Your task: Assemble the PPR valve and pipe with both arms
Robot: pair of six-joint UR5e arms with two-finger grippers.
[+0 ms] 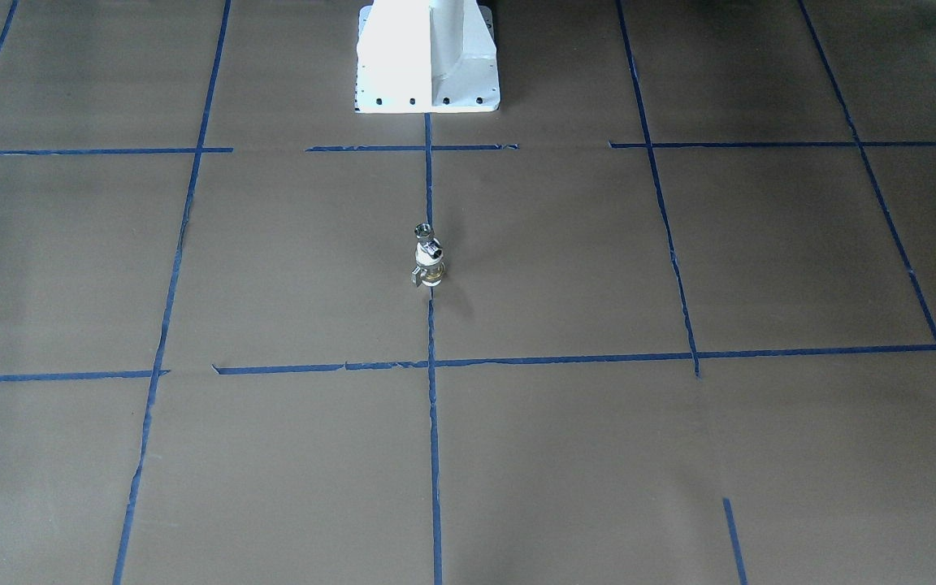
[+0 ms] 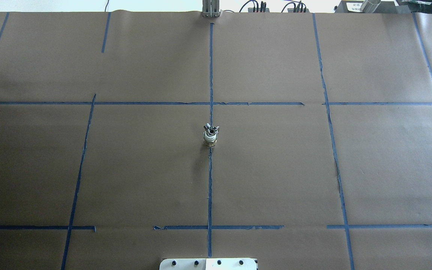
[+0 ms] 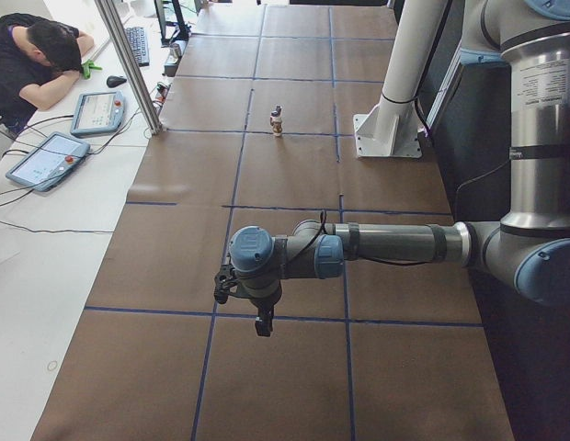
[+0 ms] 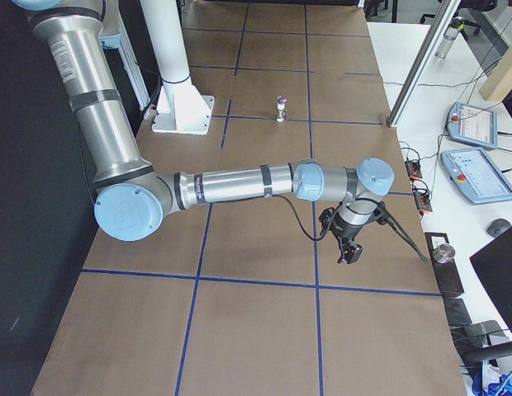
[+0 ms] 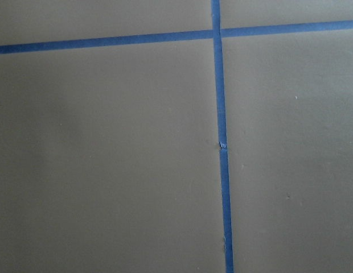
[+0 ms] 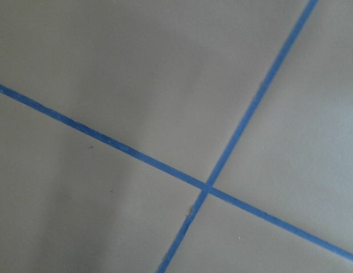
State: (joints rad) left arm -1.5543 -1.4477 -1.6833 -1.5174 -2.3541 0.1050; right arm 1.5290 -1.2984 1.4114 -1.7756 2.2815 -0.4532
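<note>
The PPR valve (image 1: 429,270), with white ends and a brass middle, stands upright at the table's centre on a blue tape line. The chrome pipe (image 1: 425,237) sits on top of it, touching it. Both also show in the overhead view, valve (image 2: 210,140) and pipe (image 2: 211,130). My left gripper (image 3: 264,322) hangs over the table's left end, far from them, and shows only in the exterior left view. My right gripper (image 4: 348,250) hangs over the right end and shows only in the exterior right view. I cannot tell whether either is open or shut. Both wrist views show only brown paper and tape.
The white pedestal (image 1: 427,65) stands at the robot's side of the table. Blue tape lines (image 2: 210,75) grid the brown paper. An operator (image 3: 32,60), tablets (image 3: 46,158) and an aluminium post (image 3: 129,64) are along the far edge.
</note>
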